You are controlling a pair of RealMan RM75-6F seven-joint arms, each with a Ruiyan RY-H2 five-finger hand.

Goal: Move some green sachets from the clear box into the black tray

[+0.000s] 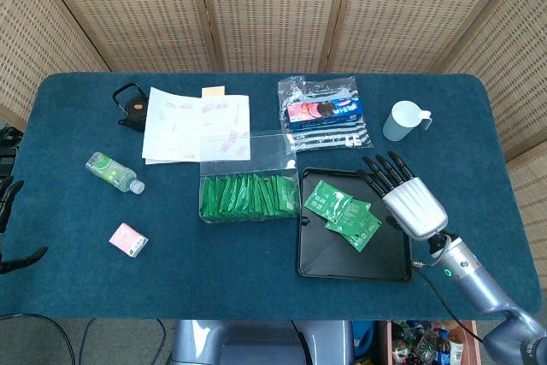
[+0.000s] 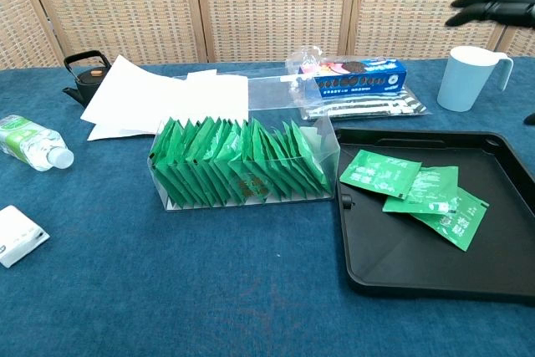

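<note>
Three green sachets (image 1: 342,212) lie overlapping in the black tray (image 1: 342,263); the rest stand packed in the clear box (image 1: 246,197).

Right hand (image 1: 408,200) is hovering palm-down, dark fingers (image 2: 489,4) spread apart and extended, holding nothing. Its grey forearm (image 1: 479,281) is running in from the lower right corner. Chest view is catching only the fingertips at upper right. Left hand is showing only its dark fingers, at the left edge of the head view.
</note>
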